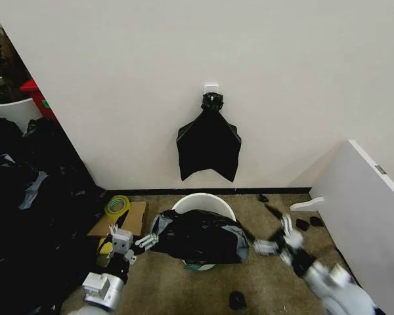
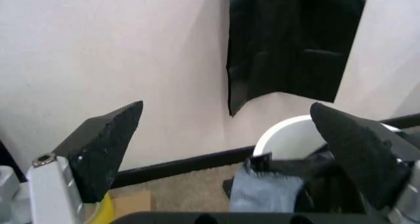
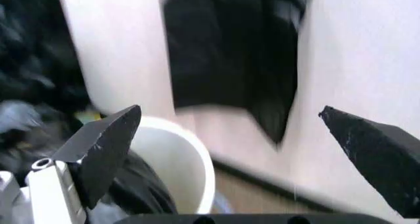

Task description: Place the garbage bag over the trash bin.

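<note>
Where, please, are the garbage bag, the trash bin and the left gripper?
garbage bag [image 1: 198,236], head view, glossy crumpled middle.
trash bin [image 1: 203,199], head view, bare back rim.
left gripper [image 1: 144,241], head view, between its tips.

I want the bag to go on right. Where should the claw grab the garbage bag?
Probably the loose crumpled edge of the garbage bag at its left end, coming in from the left side, where the open left claw sits. The bag lies draped across the front of the trash bin, so its wrinkled edge sticks out sideways there.

Glossy blk garbage bag [image 1: 198,237], cream-white trash bin [image 1: 203,202], yellow tape roll [image 1: 117,205], tan carpet [image 1: 184,289], off-white wall [image 1: 184,65]
</note>
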Motion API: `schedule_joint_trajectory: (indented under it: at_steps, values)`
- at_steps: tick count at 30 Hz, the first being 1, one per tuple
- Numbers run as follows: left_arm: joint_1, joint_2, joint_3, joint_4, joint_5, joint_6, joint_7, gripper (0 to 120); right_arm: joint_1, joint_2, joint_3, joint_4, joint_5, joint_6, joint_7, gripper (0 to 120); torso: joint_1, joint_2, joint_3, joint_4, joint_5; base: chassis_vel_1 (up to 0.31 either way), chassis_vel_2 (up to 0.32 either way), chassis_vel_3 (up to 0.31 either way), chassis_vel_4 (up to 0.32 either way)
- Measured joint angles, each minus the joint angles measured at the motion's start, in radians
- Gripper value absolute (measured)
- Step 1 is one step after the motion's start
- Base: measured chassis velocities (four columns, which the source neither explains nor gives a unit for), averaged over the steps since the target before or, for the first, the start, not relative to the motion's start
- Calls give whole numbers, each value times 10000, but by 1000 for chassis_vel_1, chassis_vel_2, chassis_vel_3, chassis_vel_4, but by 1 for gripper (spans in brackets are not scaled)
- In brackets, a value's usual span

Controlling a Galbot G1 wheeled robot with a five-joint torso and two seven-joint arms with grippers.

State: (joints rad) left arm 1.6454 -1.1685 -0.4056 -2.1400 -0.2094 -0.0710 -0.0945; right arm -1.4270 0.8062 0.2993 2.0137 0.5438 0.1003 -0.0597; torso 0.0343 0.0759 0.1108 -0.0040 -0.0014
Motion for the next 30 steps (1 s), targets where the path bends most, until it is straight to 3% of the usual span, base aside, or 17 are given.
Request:
schedule_joint_trajectory:
  at_steps: [1,3,4,7,10,14,21,30]
  values:
    - [0,0,0,0,0,0,0,100,0,0,0,0,0,0,0,100,0,0,0,0,0,0,0,0,0]
    - [-24,-176,-7,54,-17,114,-332,100,1441,-143,-681,-311,684,-2339,-52,100,0,0,2,11,12,0,0,0,0]
    - [-14,-261,-48,55,-17,133,-479,100,2136,-155,-965,-627,847,-2939,-374,100,1,-1,2,17,11,0,0,0,0]
    - [70,-409,-100,-52,10,212,-774,100,3846,-39,-1623,-1809,702,-3848,-1859,100,1,-2,2,22,5,0,0,0,0]
    - [171,-564,-121,-305,75,371,-1001,100,5241,365,-2359,-2849,122,-4186,-2879,100,1,-2,3,12,13,0,0,0,0]
    - [238,-693,-150,-465,59,675,-1203,100,6470,1141,-3105,-3530,-165,-4834,-2997,100,1,-2,2,20,5,0,0,0,0]
    - [269,-678,-173,-385,18,979,-1506,100,7180,2121,-3683,-4411,-625,-5554,-3047,98,1,-1,2,16,8,0,0,0,0]
    - [189,-768,-101,-382,-72,1345,-1875,100,7115,2743,-3607,-5323,-1755,-5688,-3412,68,0,-2,1,15,7,0,0,0,0]
